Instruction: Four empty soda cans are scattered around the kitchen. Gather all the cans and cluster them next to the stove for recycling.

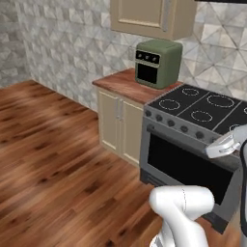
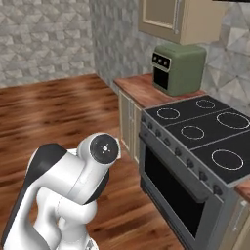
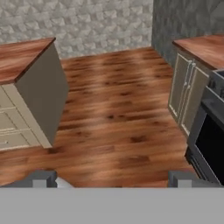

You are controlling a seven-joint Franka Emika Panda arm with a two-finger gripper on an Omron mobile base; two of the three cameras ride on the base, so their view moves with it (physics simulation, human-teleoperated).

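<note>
Wood floor, black stove beside wooden counter, green oven, tool wide, empty.

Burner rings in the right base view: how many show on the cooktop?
5 rings on the stove: three along the front, two behind. Another may lie past the right edge.

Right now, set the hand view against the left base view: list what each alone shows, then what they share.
Hand view alone: the island cabinet with a wooden top and the open gripper, nothing between its tips.
Left base view alone: the green countertop oven, the stove top with white rings, the wall cabinet.
Both: wood floor, stone wall, cream base cabinet, wooden counter, oven front.
</note>
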